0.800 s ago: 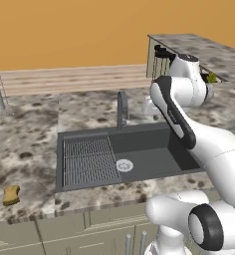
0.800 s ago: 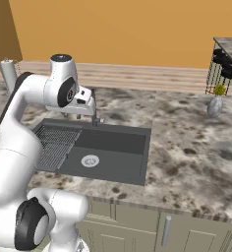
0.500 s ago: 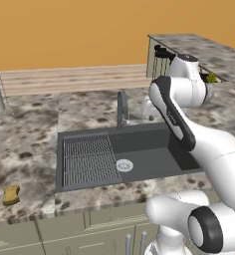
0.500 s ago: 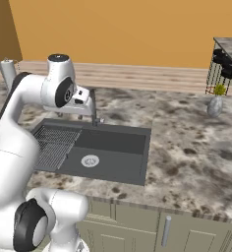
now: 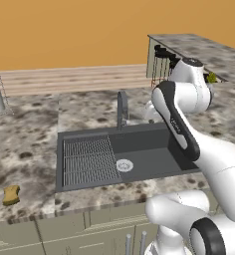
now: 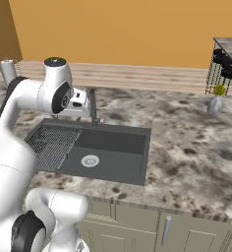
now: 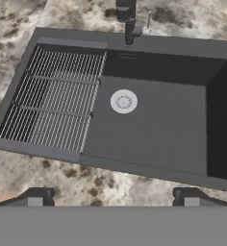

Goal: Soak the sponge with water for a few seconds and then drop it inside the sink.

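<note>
hovering high over the sink [image 7: 216, 120], i have my gripper [image 7: 113, 198] spread wide and it holds nothing. in the hand view the drain [image 7: 123, 101] sits near the center, the wire grate [image 7: 55, 98] at 9 o'clock and the faucet [image 7: 126, 17] at 12 o'clock. no water comes from the faucet as far as i can see.

the sponge [image 5: 11, 194] lies on the counter [image 5: 30, 144], well apart from me, at 8 o'clock from the sink in the left base view, close to the front edge.

my worries, as i judge it: the reach to the sponge is long and low, so my arm can hit the faucet or the sink rim on the way. the sponge is small and near the edge, so a bad approach can push it off the counter. also, if i forget the faucet, there is nothing to soak it with.
</note>
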{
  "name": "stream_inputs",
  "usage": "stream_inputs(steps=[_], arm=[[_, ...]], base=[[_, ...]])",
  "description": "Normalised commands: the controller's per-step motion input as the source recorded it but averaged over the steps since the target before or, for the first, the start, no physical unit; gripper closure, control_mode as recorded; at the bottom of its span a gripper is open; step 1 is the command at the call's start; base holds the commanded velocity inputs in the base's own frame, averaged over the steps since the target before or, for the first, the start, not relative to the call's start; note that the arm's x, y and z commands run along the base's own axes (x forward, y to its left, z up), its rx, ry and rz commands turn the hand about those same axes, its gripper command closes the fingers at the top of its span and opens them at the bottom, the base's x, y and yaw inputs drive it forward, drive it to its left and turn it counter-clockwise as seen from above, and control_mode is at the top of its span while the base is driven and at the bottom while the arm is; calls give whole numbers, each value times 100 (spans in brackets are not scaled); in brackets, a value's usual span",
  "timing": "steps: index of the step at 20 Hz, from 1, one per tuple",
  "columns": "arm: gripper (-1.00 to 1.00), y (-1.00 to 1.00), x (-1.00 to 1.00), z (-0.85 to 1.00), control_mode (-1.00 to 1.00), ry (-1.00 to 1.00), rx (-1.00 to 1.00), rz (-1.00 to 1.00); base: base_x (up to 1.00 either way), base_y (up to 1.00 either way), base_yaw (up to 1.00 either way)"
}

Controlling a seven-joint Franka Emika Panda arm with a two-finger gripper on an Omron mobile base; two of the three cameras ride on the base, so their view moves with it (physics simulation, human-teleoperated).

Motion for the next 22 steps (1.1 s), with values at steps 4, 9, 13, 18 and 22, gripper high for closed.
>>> stream_inputs(steps=[4,9,13,18,22], arm=[[-100,-6,-13,0,-100,-5,0,10],[-100,-12,-17,0,-100,-12,0,12],[-100,-28,-16,0,-100,-26,0,11],[-100,-30,-3,0,-100,-35,10,10],[-100,-7,-1,-5,-100,-32,9,9]], base=[[0,0,0],[0,0,0],[0,0,0],[0,0,0],[0,0,0]])
